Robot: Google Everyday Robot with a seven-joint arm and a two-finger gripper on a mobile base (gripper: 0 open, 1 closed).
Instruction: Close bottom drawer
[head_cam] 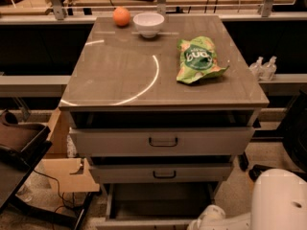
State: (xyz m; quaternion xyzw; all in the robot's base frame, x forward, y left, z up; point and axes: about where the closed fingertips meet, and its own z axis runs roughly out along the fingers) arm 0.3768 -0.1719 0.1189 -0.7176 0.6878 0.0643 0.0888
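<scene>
The bottom drawer (156,199) stands pulled out at the foot of the grey cabinet, its dark inner tray showing and its low front (144,223) cut off by the lower edge of the view. Its handle is out of view. My gripper (207,218), a white rounded end of the arm, sits at the drawer's front right corner, low in the view. The white arm body (280,200) fills the bottom right.
Above are the middle drawer (163,173) and the top drawer (162,141), both slightly open. The cabinet top carries an orange (122,16), a white bowl (148,23) and a green chip bag (197,60). A cardboard box (64,169) and a dark chair (19,145) stand to the left.
</scene>
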